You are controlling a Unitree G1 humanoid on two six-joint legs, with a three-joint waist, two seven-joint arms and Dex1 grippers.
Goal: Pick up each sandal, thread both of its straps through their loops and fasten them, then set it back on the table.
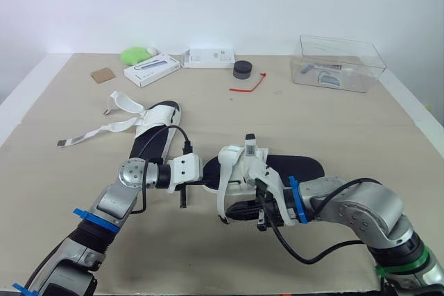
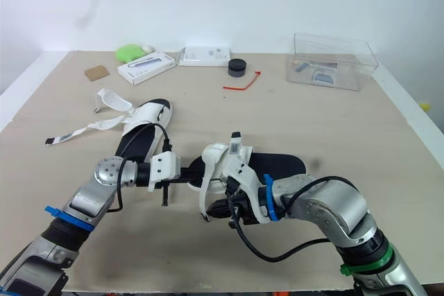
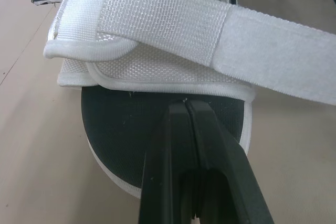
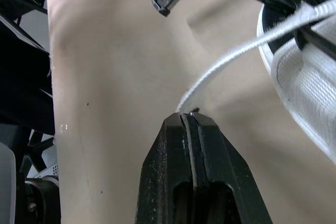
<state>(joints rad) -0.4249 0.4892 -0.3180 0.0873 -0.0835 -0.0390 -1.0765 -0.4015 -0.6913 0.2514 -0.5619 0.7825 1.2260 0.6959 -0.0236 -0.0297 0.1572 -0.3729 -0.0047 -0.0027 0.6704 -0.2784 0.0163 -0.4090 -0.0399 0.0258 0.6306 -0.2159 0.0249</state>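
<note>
near sandal (image 1: 302, 168), black sole w/ white upper, front-centre of worktop (image 1: 361, 123) btw both arms; can't tell if resting or lifted. right end effector (image 4: 188, 115) pinched tight on thin edge of its white strap (image 4: 231, 59). left end effector (image 3: 187, 102) closed, no gap, tips touching toe end just under upper. 2nd sandal (image 1: 154, 133) back-left, loose straps (image 1: 97, 132) splayed. clear box (image 1: 338, 64) far back-right.

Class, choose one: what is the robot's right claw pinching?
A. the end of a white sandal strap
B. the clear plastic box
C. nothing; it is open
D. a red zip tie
A: the right claw is shut on the tip of a white strap that runs back to the near sandal.
</note>
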